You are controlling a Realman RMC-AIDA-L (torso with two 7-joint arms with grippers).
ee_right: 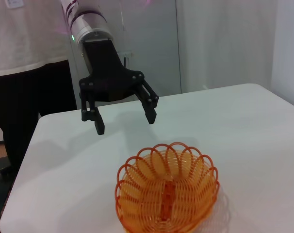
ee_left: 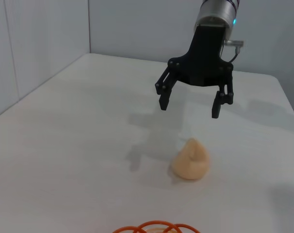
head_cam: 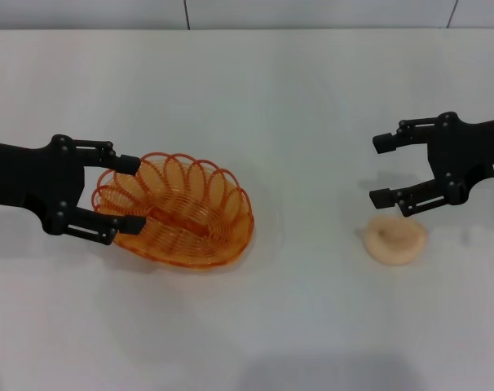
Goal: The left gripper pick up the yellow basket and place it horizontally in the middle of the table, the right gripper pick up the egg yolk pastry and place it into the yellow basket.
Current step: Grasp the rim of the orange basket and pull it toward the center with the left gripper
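The yellow basket [head_cam: 184, 209] lies empty on the white table [head_cam: 247, 98], left of the middle; it also shows in the right wrist view [ee_right: 166, 187], and its rim shows in the left wrist view [ee_left: 156, 227]. My left gripper [head_cam: 135, 194] is open and empty at the basket's left rim, held a little above the table and apart from the wire [ee_right: 124, 121]. The egg yolk pastry [head_cam: 395, 239] sits on the table at the right [ee_left: 190, 160]. My right gripper [head_cam: 380, 169] is open and empty, hovering just above and behind the pastry [ee_left: 189, 108].
A person in a white shirt and dark trousers [ee_right: 30, 73] stands beyond the table's left end. The table's far edge meets a wall [head_cam: 247, 12]. Bare tabletop lies between the basket and the pastry [head_cam: 312, 204].
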